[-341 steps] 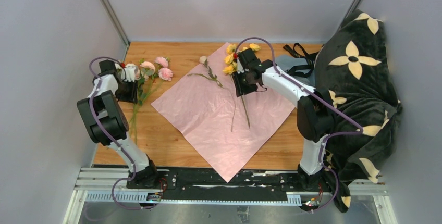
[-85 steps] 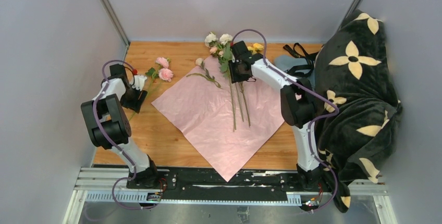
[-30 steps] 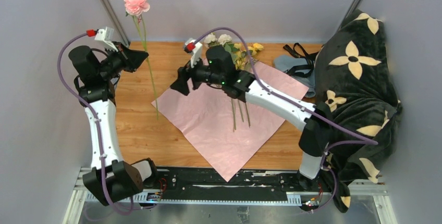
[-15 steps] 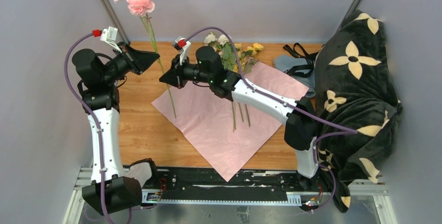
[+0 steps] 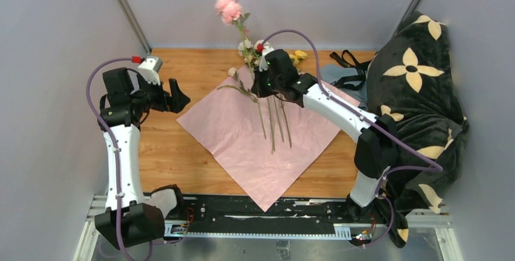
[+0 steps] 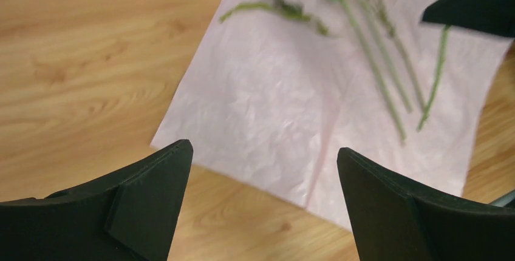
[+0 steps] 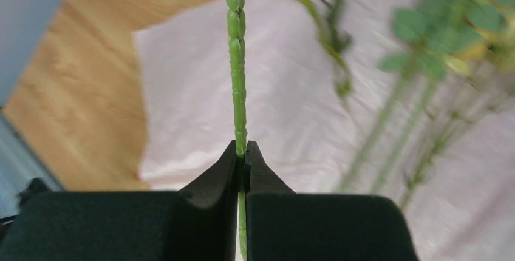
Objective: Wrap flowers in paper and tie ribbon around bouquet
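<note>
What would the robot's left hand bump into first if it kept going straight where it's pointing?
Most likely the crinkly pale pink paper sheet. The open left hand aims just inside one corner of it, with nothing visible in between, though depth is hard to judge.

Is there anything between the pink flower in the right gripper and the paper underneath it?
Nothing visible blocks it. The right gripper holds the pink flower by its stem above the paper; only the other flowers lie on it.

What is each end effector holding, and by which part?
Right end effector pinches the pink flowers by their green stem; left end effector is open, empty.
</note>
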